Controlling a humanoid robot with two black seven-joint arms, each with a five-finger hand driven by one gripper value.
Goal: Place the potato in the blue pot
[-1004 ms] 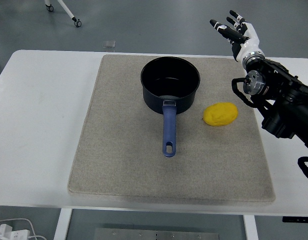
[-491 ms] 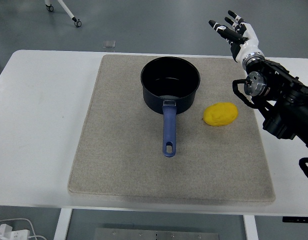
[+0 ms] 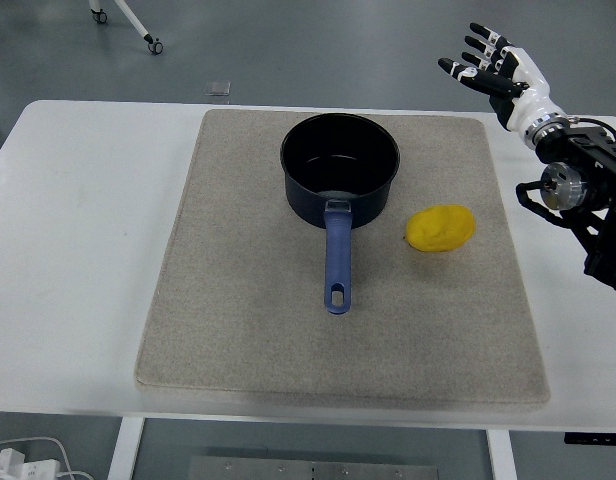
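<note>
- Potato: yellow, lying on the grey mat, right of the blue pot and not touching it.
- Pot upright near the mat's far middle; its blue handle points toward the near edge. I see only dark interior.
- Right hand: raised at the table's far right corner, fingers spread, holding nothing, well apart from the potato.
- I see no left arm in this view.

Right hand: white shell, black fingers, white-banded; black arm, silver round joint, black cable loops.
</note>
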